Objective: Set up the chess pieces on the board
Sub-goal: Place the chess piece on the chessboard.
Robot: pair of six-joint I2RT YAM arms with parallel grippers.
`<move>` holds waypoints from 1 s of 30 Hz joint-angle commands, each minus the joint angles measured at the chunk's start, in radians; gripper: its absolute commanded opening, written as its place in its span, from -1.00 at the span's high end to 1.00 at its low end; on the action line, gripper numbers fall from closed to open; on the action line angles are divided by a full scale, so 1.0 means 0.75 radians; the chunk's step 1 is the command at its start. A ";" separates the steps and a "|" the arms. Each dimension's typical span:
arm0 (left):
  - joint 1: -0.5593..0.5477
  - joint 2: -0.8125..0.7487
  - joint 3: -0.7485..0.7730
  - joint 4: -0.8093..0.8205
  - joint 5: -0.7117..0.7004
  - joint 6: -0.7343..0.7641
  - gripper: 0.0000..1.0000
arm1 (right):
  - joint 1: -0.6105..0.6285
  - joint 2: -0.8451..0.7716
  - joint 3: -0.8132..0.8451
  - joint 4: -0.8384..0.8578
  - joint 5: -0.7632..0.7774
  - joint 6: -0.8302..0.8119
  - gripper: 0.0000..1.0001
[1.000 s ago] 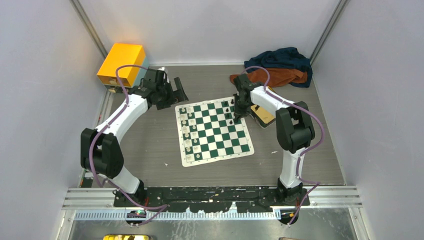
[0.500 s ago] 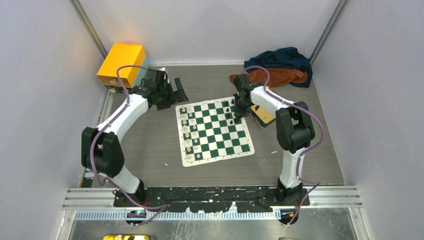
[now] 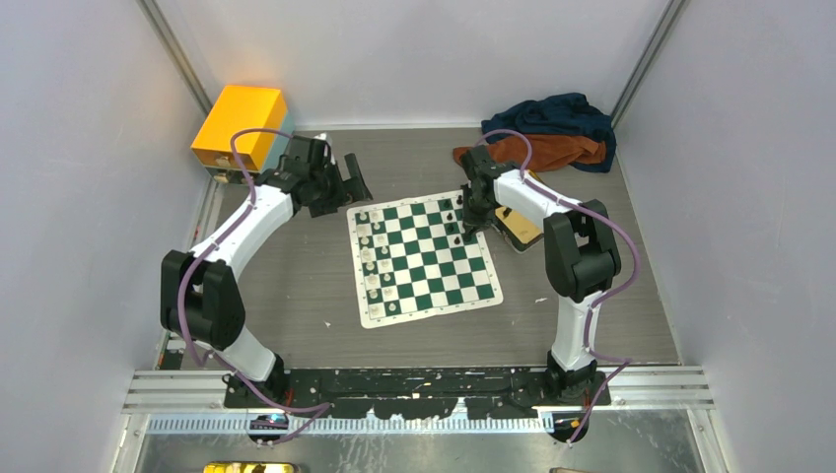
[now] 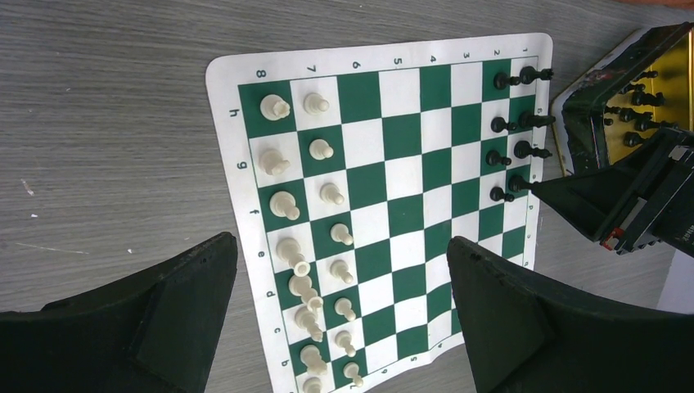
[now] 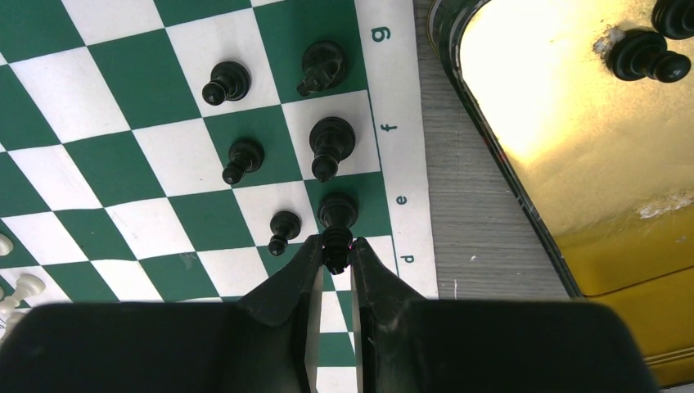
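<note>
The board [image 3: 424, 258] lies flat mid-table. Cream-white chess pieces [image 4: 286, 205] fill its two left columns. Several black chess pieces [image 5: 327, 143] stand along its right edge. My right gripper [image 5: 335, 246] is shut on the top of a black piece [image 5: 337, 209] whose base stands on the e-file edge square; from above this gripper [image 3: 471, 225] sits at the board's far right side. My left gripper [image 4: 340, 241] is open, with nothing between its fingers, and hovers above the board's left side [image 3: 350, 177].
A shallow gold tin [image 5: 556, 139] holding more black pieces [image 5: 646, 53] sits just right of the board [image 3: 522, 229]. An orange box [image 3: 240, 126] stands at the back left. Blue and orange cloths [image 3: 552, 133] lie at the back right. Walls enclose the table.
</note>
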 commanded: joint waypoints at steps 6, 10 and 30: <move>-0.006 0.008 0.063 0.050 0.023 0.002 -0.99 | -0.006 -0.084 0.018 -0.032 0.077 -0.036 0.84; -0.008 0.010 0.066 0.050 0.024 0.002 -0.99 | -0.005 -0.085 0.023 -0.036 0.077 -0.041 0.84; -0.008 0.022 0.072 0.043 0.029 0.004 -0.99 | -0.002 -0.060 0.034 -0.041 0.049 -0.044 0.38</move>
